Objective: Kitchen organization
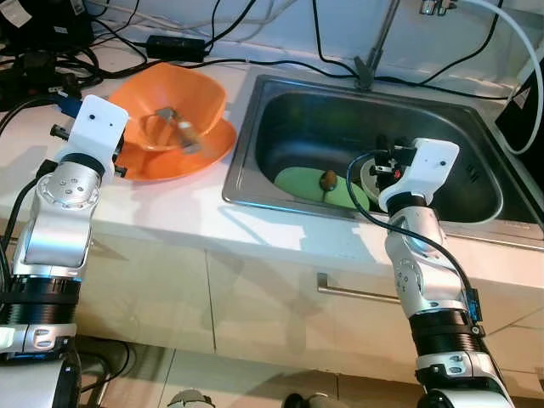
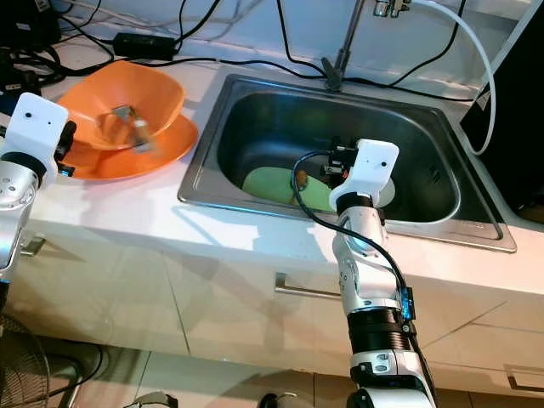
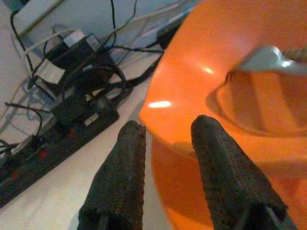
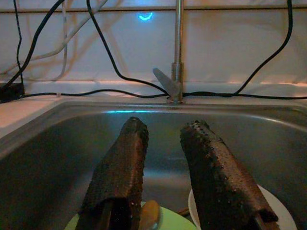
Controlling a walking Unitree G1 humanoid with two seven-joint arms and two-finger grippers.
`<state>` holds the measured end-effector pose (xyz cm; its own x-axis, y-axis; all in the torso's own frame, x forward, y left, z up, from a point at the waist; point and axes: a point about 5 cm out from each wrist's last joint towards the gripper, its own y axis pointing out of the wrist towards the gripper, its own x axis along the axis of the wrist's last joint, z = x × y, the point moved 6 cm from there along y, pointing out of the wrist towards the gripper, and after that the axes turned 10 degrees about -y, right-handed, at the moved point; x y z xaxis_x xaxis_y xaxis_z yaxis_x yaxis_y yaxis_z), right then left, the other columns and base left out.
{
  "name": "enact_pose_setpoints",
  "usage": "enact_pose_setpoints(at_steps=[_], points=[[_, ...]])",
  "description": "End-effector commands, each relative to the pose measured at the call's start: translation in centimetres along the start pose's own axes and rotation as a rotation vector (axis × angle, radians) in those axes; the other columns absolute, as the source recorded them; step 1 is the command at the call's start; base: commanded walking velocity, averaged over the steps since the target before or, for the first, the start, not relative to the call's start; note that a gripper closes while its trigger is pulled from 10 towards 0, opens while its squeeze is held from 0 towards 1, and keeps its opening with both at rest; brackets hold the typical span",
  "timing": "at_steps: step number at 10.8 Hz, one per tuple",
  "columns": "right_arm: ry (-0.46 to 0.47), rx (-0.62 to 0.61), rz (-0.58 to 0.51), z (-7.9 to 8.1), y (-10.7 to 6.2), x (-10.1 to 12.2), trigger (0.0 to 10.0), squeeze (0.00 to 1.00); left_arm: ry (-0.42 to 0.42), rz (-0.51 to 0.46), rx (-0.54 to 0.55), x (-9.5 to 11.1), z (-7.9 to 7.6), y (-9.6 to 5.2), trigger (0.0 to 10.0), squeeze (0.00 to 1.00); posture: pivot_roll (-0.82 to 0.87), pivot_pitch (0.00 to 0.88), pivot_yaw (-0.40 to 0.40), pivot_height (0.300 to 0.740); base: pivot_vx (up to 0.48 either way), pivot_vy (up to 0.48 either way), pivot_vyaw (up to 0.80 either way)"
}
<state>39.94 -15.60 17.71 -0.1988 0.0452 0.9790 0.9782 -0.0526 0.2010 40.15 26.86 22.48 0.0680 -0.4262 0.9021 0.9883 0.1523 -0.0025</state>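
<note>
With my right gripper (image 4: 163,163) hanging narrowly parted and empty over the sink (image 1: 255,149), I hold it still above what looks like a white plate (image 4: 283,215) beside the green plate (image 1: 302,183), while my left gripper (image 3: 168,163), parted too, waits at the orange bowl (image 1: 200,89).

The sink (image 1: 280,127) is brushed steel with a dull sheen, and its tap (image 4: 177,43) is brighter polished metal. The orange bowl (image 1: 183,98) and the orange plate (image 1: 208,153) under it look like glossy smooth plastic that catches highlights. A metal fork (image 3: 268,60) lies in the bowl. The fingers (image 3: 120,182) are matt black with a rough, pebbled skin. The bench (image 1: 170,212) is smooth pale stone-like material. Both arms wear satin silver metal and white plastic.
</note>
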Motion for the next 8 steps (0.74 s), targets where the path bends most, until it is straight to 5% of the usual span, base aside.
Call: enact_pose_setpoints(at_steps=[1,5,6,7,8], points=[[-0.008,-0.009,-0.006,-0.2,0.3,0.3,10.0,0.0,-0.022,-0.052,-0.004,1.6,-0.2,0.2,10.0,0.0,0.02,0.075,-0.097,0.74,0.0,0.0,0.0],[-0.013,-0.016,-0.013,-0.5,0.5,0.5,10.0,0.0,-0.071,-0.239,-0.001,7.0,-0.2,0.0,10.0,0.0,0.02,0.06,-0.096,0.74,0.0,0.0,0.0],[-0.011,-0.017,-0.014,-0.5,0.4,0.5,10.0,0.0,0.006,-0.324,-0.057,8.5,-1.1,-0.6,10.0,0.0,0.02,0.058,-0.094,0.74,0.0,0.0,0.0],[-0.01,-0.017,-0.014,-0.5,0.4,0.5,10.0,0.0,0.057,-0.397,-0.144,9.9,-2.9,-1.4,10.0,0.0,0.02,0.056,-0.096,0.74,0.0,0.0,0.0],[-0.009,-0.016,-0.013,-0.4,0.5,0.5,10.0,0.0,0.147,-0.516,-0.344,11.9,-7.3,-3.5,10.0,0.0,0.02,0.056,-0.095,0.74,0.0,0.0,0.0]])
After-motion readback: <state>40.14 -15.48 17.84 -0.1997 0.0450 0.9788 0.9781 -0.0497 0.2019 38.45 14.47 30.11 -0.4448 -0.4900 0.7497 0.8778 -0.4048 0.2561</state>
